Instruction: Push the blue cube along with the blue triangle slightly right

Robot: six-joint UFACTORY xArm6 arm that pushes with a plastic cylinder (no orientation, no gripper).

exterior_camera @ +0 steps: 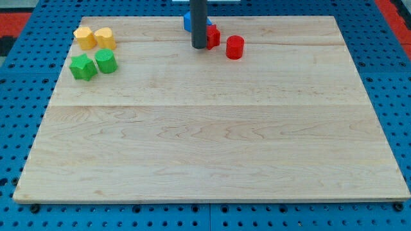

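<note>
Camera view, the only one you have. The wooden board (pixel 212 128) fills most of it, lying on a blue pegboard (pixel 392 96).

Far edge, centre: the dark rod comes down from the top, and my tip (pixel 199 47) rests on the board just left of a red block (pixel 212 36), apparently touching it, though you cannot confirm contact from here. No jaws on this rig, so there is nothing to report as spread or pressed together; the rod carries nothing.

Task blocks: blue shows behind the rod on both its left and right, at the far edge. The part on the right has a sloped edge, but the rod hides the middle, so you cannot tell cube from triangle, nor whether the second blue piece sits behind the rod.

Right of the red block, slightly apart, stands a red cylinder (pixel 235 47).

Far left cluster, well apart from the tip: two yellow blocks (pixel 94 38) side by side, and just nearer, a green star-like block (pixel 83 67) beside a green cylinder (pixel 106 61).

Progress, as a judgement: the blue looks unpushed. The tip sits nearer than the blue and in front of its middle, so it must get round to the blue's left side first. The red block crowds the path rightward.
</note>
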